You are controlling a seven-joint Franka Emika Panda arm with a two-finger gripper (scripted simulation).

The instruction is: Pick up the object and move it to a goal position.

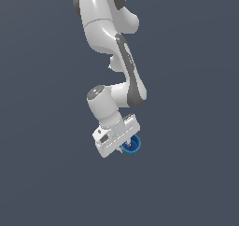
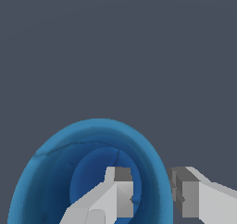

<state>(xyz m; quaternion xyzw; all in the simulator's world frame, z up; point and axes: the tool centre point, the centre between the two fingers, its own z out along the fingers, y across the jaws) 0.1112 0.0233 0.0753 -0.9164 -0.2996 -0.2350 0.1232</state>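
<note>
The small bright blue cup [image 1: 134, 145] sits right under my white gripper [image 1: 126, 147], a little below the middle of the exterior view. In the wrist view I look down into the hollow cup [image 2: 55, 181]. My gripper [image 2: 152, 190] straddles its wall: one finger [image 2: 121, 195] is inside the cup and the other finger [image 2: 187, 195] is outside the rim. The jaws stand close together, pinching the wall between them. The gripper body hides part of the cup in the exterior view.
The surroundings are a plain dark grey surface in both views. The white and grey arm [image 1: 116, 47] reaches down from the top of the exterior view. No other object or marker shows.
</note>
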